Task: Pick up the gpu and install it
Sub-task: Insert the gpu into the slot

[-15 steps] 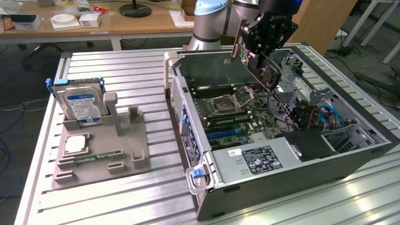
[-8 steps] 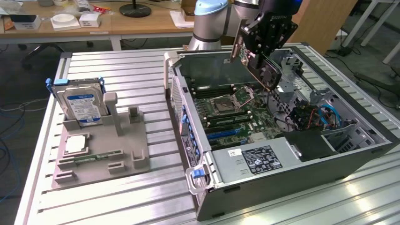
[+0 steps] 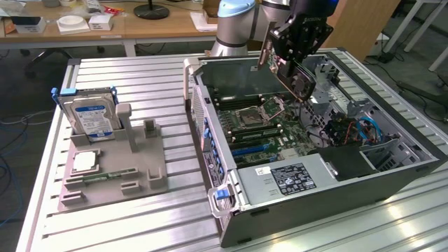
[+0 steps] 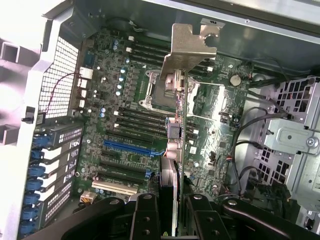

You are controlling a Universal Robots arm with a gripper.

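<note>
Pinching the gpu (image 3: 297, 84) between its two black fingers (image 4: 145, 215), the claw (image 3: 290, 60) is closed on the card's thin body and not spread. It holds the card on edge, so the wrist view looks straight down the card's narrow side. The silver end bracket (image 4: 192, 47) juts out at the card's far end. Gripping the flat faces this way seems meant to leave the lower connector edge free and pointing down at the board.

The card hangs in the air over the open computer case (image 3: 392, 178), above the motherboard (image 3: 273, 131) and apart from it. In the exterior view it looks somewhat slanted rather than plumb. It is not seated in any slot. Under it lie the bare processor socket (image 3: 251, 113) and, off to one side, the long blue expansion slot (image 4: 127, 148) among darker slots.

The case lies on its side with the panel off, which turns the board face-up so that a card can come down from above. A metal drive cage (image 4: 295, 140) and loose cables crowd one end of the interior.

Well apart, toward the exterior view's left, a grey fixture (image 3: 140, 173) sits on the slatted worktop (image 3: 175, 220). A hard drive (image 3: 89, 118) stands upright in it and a memory stick (image 3: 112, 175) stands on its long edge in slotted holders. The fixture probably keeps each part where a claw can reach it.
</note>
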